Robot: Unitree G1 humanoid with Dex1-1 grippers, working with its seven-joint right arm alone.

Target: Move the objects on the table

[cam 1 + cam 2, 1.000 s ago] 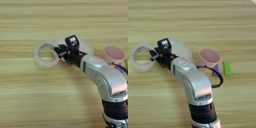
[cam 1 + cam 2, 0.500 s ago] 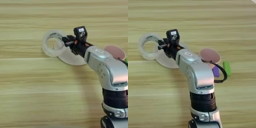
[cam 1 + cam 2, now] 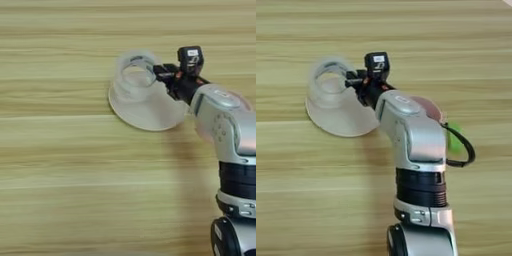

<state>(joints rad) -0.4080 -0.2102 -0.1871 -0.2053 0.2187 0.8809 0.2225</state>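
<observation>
Your wide clear tape roll (image 3: 134,75) sits over the far left part of the pale round shallow plate (image 3: 145,111), tilted so its open ring faces up and toward the left; whether it rests on the plate or is held just above it, you cannot tell. The plate lies flat on the light wooden bench (image 3: 60,175), in the upper middle of the view. You have open bench on the left, along the far side and across the whole near side in front of the plate. On the right the room is taken: the silver forearm (image 3: 406,127) comes up from the bottom edge and crosses the plate's right rim. Behind that forearm a pink round thing (image 3: 428,106) shows only as a sliver, and a small bright-green block (image 3: 455,138) lies just right of the arm, beside a black cable loop (image 3: 466,150). Your right hand (image 3: 159,73) reaches the roll from its right side, with a black finger (image 3: 162,69) at the roll's right wall; it appears to be pinching that wall.
</observation>
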